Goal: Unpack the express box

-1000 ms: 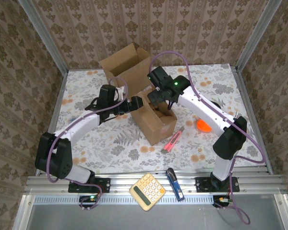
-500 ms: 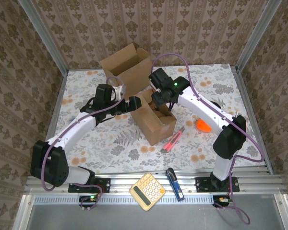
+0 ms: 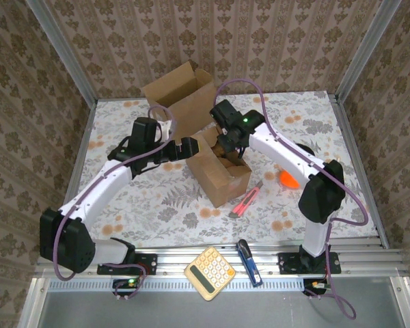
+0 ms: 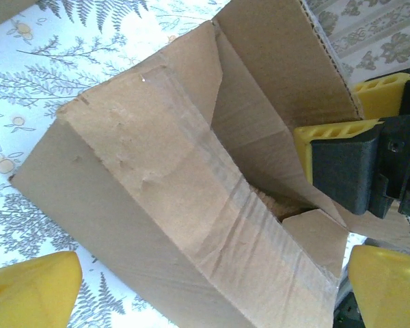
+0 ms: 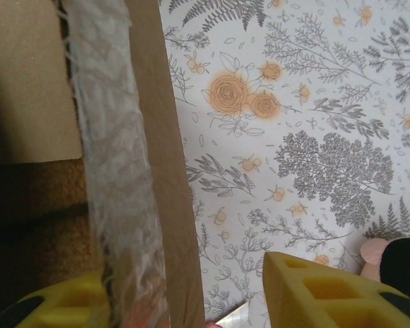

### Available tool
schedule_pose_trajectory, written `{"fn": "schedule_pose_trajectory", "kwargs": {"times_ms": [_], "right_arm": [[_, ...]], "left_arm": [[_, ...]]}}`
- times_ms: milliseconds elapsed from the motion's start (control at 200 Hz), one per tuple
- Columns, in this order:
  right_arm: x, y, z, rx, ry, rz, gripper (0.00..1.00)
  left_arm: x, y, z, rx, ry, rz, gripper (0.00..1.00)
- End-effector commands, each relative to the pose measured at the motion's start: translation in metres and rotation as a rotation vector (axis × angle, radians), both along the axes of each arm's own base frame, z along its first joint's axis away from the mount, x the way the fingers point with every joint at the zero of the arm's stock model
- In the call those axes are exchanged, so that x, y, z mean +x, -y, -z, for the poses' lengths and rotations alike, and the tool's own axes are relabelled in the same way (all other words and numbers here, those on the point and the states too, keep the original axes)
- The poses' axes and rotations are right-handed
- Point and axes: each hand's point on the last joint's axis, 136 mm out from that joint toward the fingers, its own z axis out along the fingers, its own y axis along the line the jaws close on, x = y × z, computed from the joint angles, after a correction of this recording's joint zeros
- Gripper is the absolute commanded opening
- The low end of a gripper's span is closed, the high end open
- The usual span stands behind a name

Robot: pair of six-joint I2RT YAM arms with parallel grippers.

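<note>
The right fingers (image 5: 314, 287) are straddling the taped wall of the cardboard box (image 3: 222, 176), parted, not pinching; the left fingers (image 4: 34, 283) are hovering spread wide at its left side.

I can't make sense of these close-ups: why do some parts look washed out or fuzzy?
Left wrist view: the tablecloth is bleached by bright light, while the inside of the box sits in shade. Right wrist view: the box interior at the left is dark, the tablecloth beside it bright and sharp. Top external view: evenly lit and sharp, with only soft shadows.
</note>
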Motion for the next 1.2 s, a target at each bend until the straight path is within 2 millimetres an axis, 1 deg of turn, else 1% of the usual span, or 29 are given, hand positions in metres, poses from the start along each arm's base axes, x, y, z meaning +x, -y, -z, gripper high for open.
{"fn": "schedule_pose_trajectory", "kwargs": {"times_ms": [0,60,125,215,320,440,585,745,835,855,935,1020,1095,1190], "right_arm": [[0.002,-0.001,0.011,0.021,-0.023,0.012,0.41],[0.003,-0.001,0.012,0.032,-0.029,0.015,0.37],[0.003,-0.001,0.013,0.048,-0.033,0.019,0.3],[0.003,-0.002,0.013,0.076,-0.035,0.027,0.17],[0.001,-0.002,0.008,0.131,-0.029,0.04,0.0],[-0.005,-0.003,-0.004,0.206,-0.011,0.067,0.0],[-0.015,-0.007,-0.017,0.327,-0.005,0.126,0.0],[-0.026,-0.008,-0.018,0.425,-0.007,0.224,0.0],[-0.031,-0.01,-0.017,0.516,-0.005,0.284,0.0],[-0.031,-0.012,-0.02,0.549,0.002,0.292,0.0],[-0.036,-0.014,-0.019,0.65,0.013,0.345,0.0],[-0.038,-0.019,-0.023,0.769,0.029,0.378,0.0],[-0.041,-0.02,-0.023,0.824,0.031,0.4,0.0],[-0.044,-0.018,-0.022,0.849,0.036,0.414,0.0]], "left_arm": [[-0.011,0.004,-0.014,0.039,0.045,0.034,1.0],[-0.013,0.003,-0.016,0.058,0.049,0.036,1.0],[-0.016,0.003,-0.018,0.082,0.055,0.041,1.0],[-0.02,0.002,-0.023,0.118,0.066,0.045,1.0],[-0.024,-0.002,-0.026,0.177,0.07,0.042,1.0],[-0.028,-0.007,-0.029,0.256,0.07,0.034,1.0],[-0.029,-0.005,-0.036,0.344,0.083,0.033,1.0],[-0.027,0.005,-0.043,0.453,0.107,0.046,1.0],[-0.026,0.013,-0.045,0.517,0.123,0.057,1.0],[-0.026,0.013,-0.044,0.536,0.124,0.056,1.0],[-0.024,0.014,-0.041,0.601,0.133,0.045,1.0],[-0.024,0.019,-0.035,0.618,0.137,0.046,1.0],[-0.023,0.019,-0.024,0.63,0.118,0.032,1.0],[-0.019,0.008,-0.004,0.687,0.096,-0.011,1.0]]}}
